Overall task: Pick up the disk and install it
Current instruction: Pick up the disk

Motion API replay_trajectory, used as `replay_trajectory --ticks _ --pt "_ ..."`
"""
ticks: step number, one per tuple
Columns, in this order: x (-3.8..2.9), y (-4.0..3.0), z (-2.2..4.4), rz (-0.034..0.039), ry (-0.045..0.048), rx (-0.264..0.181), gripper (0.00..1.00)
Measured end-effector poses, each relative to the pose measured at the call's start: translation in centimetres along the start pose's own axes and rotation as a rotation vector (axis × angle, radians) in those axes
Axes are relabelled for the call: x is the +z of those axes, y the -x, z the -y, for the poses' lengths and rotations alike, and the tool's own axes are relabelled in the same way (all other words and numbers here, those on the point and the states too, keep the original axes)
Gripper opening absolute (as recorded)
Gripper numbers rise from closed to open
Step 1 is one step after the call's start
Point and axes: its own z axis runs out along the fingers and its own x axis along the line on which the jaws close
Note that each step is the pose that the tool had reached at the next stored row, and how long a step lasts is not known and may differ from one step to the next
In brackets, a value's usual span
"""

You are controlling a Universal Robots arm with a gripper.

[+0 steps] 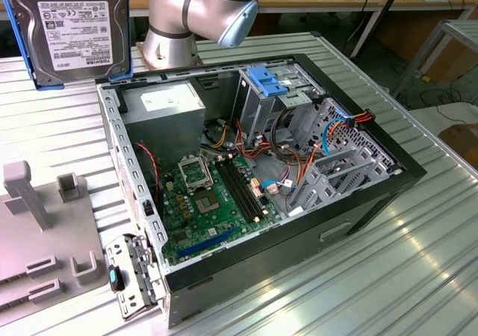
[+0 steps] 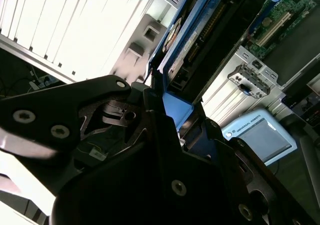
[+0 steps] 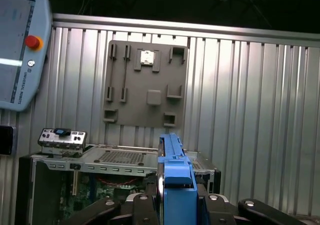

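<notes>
Metal disk [image 1: 75,26] in blue plastic, ribbed shiny metal table [image 1: 418,276], matt grey fixture [image 1: 45,246]

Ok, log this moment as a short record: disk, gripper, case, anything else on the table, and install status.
disk: held up clear of the table, at the exterior view's upper left, label facing that camera, in its blue carrier
gripper: shut on the disk, clamped on the carrier's edge
computer case: open, lying on the ribbed table, motherboard exposed
blue bracket: inside the case, on the drive cage
fixture plate: grey, beside the case
install: not done, disk outside the case
</notes>
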Motion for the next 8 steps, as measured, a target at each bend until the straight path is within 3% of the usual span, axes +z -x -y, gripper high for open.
replay_trajectory --ticks 5,8 --pt "0.03 -0.15 1.24 -0.0001 0.0001 0.000 0.37" --pt "0.07 -0.18 1.62 0.0000 0.0000 0.000 0.37"
